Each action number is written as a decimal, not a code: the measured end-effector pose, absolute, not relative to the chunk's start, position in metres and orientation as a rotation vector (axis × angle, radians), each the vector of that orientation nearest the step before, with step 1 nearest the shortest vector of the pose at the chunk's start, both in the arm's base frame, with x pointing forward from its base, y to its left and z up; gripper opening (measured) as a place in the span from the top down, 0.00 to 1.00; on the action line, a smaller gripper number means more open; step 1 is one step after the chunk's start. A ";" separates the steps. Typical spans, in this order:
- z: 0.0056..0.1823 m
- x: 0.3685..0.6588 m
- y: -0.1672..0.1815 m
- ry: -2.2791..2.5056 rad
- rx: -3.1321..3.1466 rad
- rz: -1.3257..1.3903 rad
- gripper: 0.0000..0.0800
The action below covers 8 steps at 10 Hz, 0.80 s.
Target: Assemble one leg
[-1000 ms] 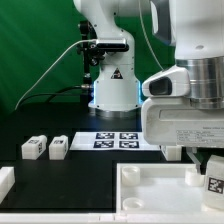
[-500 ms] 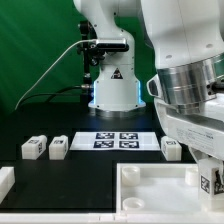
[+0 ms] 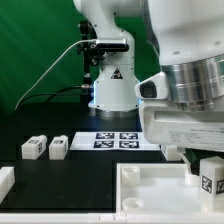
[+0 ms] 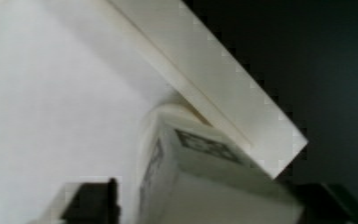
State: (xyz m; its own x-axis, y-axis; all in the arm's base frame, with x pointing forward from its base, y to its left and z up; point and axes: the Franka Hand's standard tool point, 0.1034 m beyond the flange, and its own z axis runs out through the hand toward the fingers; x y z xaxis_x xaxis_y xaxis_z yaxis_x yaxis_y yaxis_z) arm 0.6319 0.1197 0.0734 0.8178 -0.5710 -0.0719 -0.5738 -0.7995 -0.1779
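My gripper (image 3: 210,172) is opening around a leg (image 3: 211,178), a small white block whose black-and-white tag faces the exterior camera. The leg is at the near right corner of the large white tray-like piece (image 3: 150,178) in the exterior view. In the wrist view the leg (image 4: 202,165) sits between the two dark fingers (image 4: 91,200), close over the tray's flat white face (image 4: 51,100) and next to its raised rim (image 4: 220,75). Whether the leg touches the tray cannot be told. Two more legs (image 3: 33,147) (image 3: 58,147) lie on the black table at the exterior view's left.
The marker board (image 3: 118,140) lies flat in front of the arm's base (image 3: 112,90). Another white piece (image 3: 5,182) shows at the lower left edge. A further small white block (image 3: 174,152) peeks out behind my gripper. My wrist hides the right of the scene.
The wrist has shifted and turned above the tray's right corner. The leg has moved slightly sideways, and is being let go. The loose legs have not moved.
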 end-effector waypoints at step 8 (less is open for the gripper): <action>0.074 0.635 0.116 -0.105 -3.033 -0.082 0.19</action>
